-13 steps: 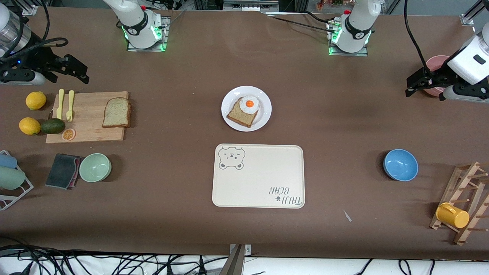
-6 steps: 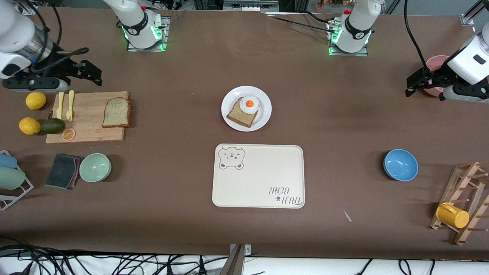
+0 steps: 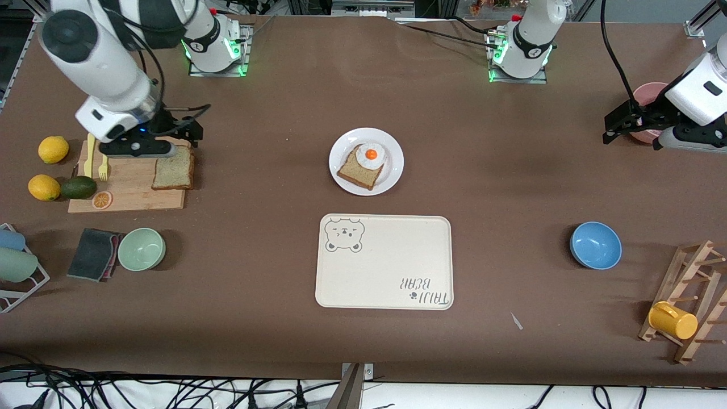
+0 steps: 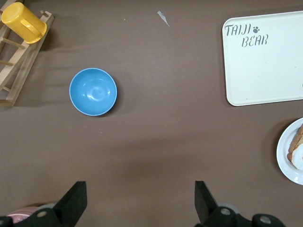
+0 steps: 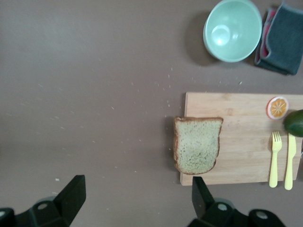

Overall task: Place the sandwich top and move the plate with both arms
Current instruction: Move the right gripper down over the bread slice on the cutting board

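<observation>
The right pincer (image 3: 184,132), jaws wide, has swung in over the board (image 3: 129,187), above the bread (image 3: 173,168). Pickup comes next. Plate (image 3: 392,176) sits at the counter's centre, tray's twelve o'clock. Left pincer (image 3: 622,122) waits, wide.

Sandwich top (image 3: 174,171) flat; plate (image 3: 393,170) mid-table

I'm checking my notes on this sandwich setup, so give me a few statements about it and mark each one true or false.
1. The loose speckled brown bread slice lies on the wooden cutting board. True.
2. The round white plate sits on the cream bear-print tray. False: it rests on the table, farther from the front camera.
3. The right gripper holds the slice. False: open, above the board.
4. The left gripper is open, empty. True.
</observation>
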`<move>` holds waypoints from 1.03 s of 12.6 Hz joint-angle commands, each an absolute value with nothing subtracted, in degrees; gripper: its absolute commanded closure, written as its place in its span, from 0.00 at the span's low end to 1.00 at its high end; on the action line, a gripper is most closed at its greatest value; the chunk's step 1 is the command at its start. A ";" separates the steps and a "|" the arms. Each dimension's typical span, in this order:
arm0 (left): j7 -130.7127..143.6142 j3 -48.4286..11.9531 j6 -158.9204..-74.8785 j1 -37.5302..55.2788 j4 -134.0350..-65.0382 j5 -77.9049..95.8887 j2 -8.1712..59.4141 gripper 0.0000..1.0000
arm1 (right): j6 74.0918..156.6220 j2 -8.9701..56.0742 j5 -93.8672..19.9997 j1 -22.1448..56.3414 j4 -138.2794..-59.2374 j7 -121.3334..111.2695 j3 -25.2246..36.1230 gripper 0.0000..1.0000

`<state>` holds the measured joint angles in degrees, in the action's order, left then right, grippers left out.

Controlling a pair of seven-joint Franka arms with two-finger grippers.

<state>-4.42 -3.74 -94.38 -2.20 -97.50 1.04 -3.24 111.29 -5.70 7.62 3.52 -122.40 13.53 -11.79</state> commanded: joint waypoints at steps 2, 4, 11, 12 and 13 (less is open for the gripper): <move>-3.43 -3.87 -94.04 -1.76 -97.38 -0.97 -3.78 0.00 | 117.76 -4.58 16.60 3.60 -131.64 22.12 -14.49 0.00; -3.43 -3.87 -94.04 -1.76 -97.38 -0.97 -3.69 0.00 | 121.09 -2.47 20.80 3.60 -134.11 23.64 -15.56 0.00; -3.43 -3.87 -94.04 -1.76 -97.38 -1.05 -3.69 0.00 | 125.95 13.51 50.75 2.64 -136.32 50.50 -15.56 0.00; -3.43 -3.87 -94.04 -1.76 -97.38 -0.97 -3.69 0.00 | 125.77 15.62 55.93 2.64 -136.32 53.41 -15.56 0.00; -3.43 -3.87 -94.04 -1.76 -97.38 -0.97 -3.69 0.00 | 125.51 17.04 60.25 2.55 -136.32 56.57 -15.56 0.01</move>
